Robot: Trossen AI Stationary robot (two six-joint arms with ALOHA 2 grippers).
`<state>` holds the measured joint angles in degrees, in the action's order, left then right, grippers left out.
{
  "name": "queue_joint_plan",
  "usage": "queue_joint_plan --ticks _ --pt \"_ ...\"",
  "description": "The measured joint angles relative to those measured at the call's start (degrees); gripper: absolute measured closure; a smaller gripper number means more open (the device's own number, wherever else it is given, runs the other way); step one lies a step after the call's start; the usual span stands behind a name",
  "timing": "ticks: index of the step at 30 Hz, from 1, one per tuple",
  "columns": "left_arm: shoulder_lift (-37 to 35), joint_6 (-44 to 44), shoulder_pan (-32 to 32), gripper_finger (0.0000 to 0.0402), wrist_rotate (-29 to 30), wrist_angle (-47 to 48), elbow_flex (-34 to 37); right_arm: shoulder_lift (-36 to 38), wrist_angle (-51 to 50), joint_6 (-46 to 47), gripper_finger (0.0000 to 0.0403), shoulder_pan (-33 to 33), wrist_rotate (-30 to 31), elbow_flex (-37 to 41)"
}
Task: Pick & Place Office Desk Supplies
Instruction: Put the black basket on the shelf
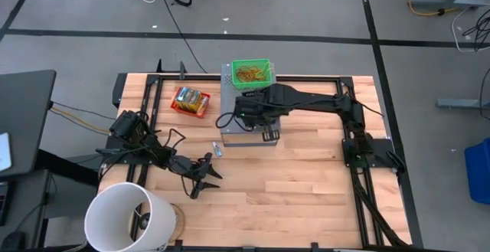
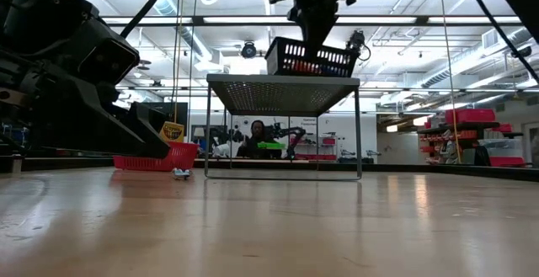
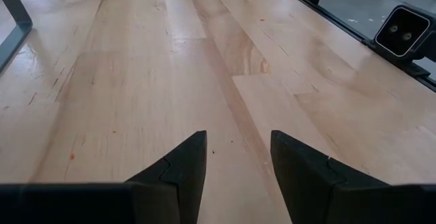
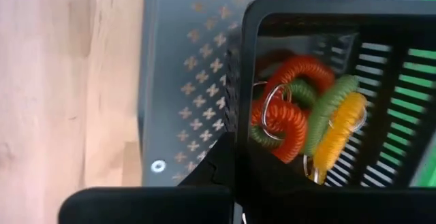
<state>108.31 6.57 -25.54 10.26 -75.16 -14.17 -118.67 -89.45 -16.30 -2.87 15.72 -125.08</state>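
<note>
The right tool [image 4: 235,166] is pressed together and appears to pinch the wall of a black wire basket [image 4: 306,6], which is at the top of the grey perforated stand [image 1: 228,99]. Inside this basket lie coiled loops [image 4: 300,108] in orange, green and yellow, bunched together on metal rings. A green bin [image 1: 251,71] with more loops stands on the far end of the same stand.

A red basket of packets stands on the table [image 1: 306,175] just left of the stand, and a small pale item [image 1: 218,150] lies near the stand's front corner. The left tool [image 1: 203,177] is held low over bare wood with its fingers [image 3: 180,166] spread and nothing between them. A white bucket [image 1: 126,217] stands at the table's near left corner.

The step in hand is judged to be the handling of the black basket with its loops. Whether it is to be lifted or set down cannot be told. A level motion would be called for next, so that the loops are not spilled, with care that the thin wall is not lost from the grip.
</note>
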Motion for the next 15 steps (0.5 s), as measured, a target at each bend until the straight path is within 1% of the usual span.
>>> queue_joint_plan --ticks 9,15 --pt "0.00 -0.13 0.00 0.0232 0.00 -0.02 0.00 -0.28 5.16 -5.74 0.0398 -1.89 -0.84 0.02" --pt "0.00 -0.06 0.00 0.0232 0.00 -0.01 0.00 -0.28 9.03 -8.66 0.0398 -2.49 -4.20 0.02"
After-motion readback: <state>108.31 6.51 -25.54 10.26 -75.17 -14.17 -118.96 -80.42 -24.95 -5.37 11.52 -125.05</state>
